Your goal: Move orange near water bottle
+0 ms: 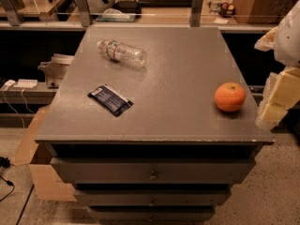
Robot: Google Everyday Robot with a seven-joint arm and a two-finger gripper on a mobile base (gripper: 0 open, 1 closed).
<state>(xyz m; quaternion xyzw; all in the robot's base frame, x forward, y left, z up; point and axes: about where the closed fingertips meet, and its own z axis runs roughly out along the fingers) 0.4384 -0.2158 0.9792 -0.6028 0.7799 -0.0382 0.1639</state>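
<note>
- Lying on its side at the far left of the grey cabinet top (183, 74), the water bottle (123, 53) is pointing its white cap far-left, with its long axis slanting toward the near right.
- Its clear ribbed body is showing a red, green and white band near the cap.
- The orange (229, 97), round and bright, is sitting near the right edge, well apart from the bottle.
- The gripper (277, 97) is hanging just beside the orange; it is spread wide open.

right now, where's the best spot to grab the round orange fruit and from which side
Grip the round orange fruit across its widest middle, coming from above: it sits alone near the grey table's right edge, nothing crowding it. The claw hangs just right of it.
</note>
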